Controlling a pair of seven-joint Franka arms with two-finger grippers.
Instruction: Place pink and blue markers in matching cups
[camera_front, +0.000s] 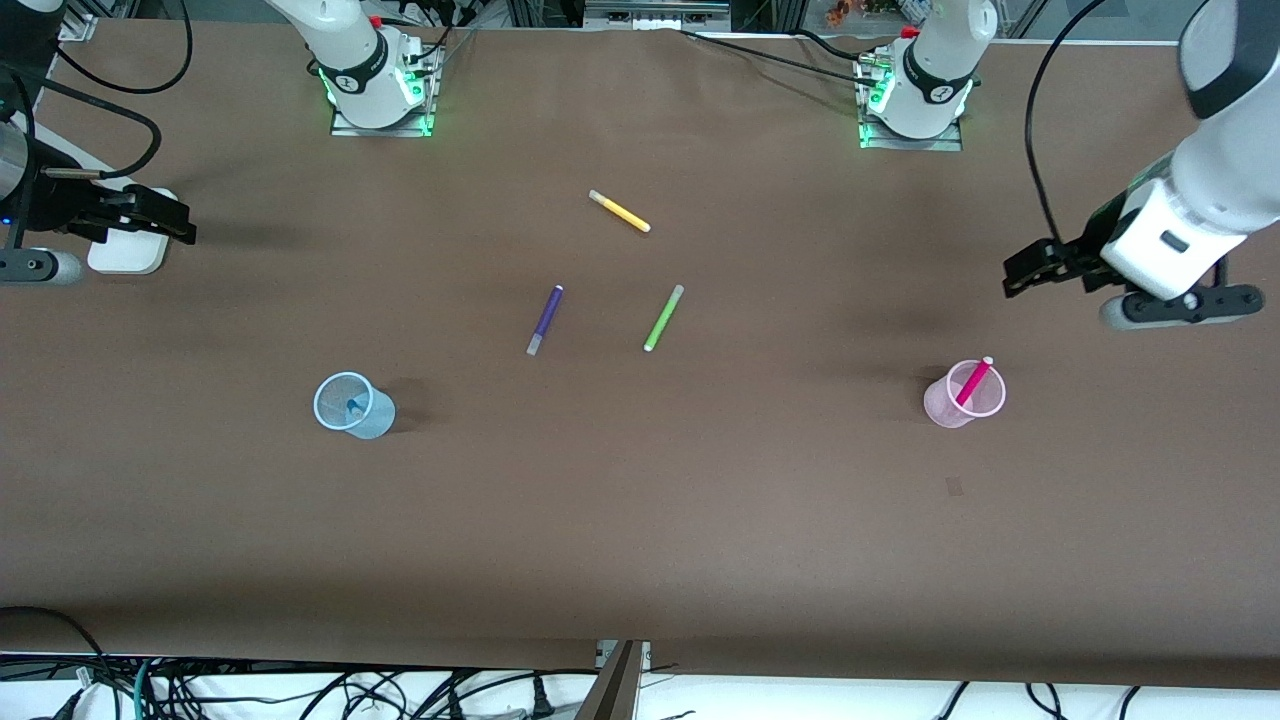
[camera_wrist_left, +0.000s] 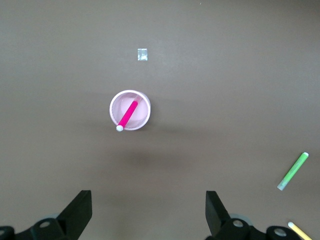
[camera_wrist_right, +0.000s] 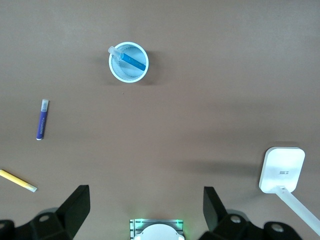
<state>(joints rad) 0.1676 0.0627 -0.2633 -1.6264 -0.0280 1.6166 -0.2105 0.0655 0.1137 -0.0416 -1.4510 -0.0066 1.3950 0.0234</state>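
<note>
The pink marker (camera_front: 974, 381) stands tilted inside the pale pink cup (camera_front: 964, 394), toward the left arm's end of the table. In the left wrist view the pink marker (camera_wrist_left: 127, 115) leans on the rim of that pink cup (camera_wrist_left: 130, 110). The blue marker (camera_wrist_right: 131, 59) lies slanted inside the light blue cup (camera_wrist_right: 129, 62); from the front the light blue cup (camera_front: 354, 405) sits toward the right arm's end. My left gripper (camera_front: 1015, 275) (camera_wrist_left: 148, 210) hangs open and empty above the table beside the pink cup. Open and empty too, my right gripper (camera_front: 185, 225) (camera_wrist_right: 146, 210) hovers at the right arm's end of the table.
A purple marker (camera_front: 545, 320), a lime-green marker (camera_front: 663, 318) and a yellow marker (camera_front: 620, 211) lie loose mid-table, between the cups and the arm bases. A white block (camera_front: 128, 250) rests below the right gripper. A small tape scrap (camera_wrist_left: 142, 54) lies near the pink cup.
</note>
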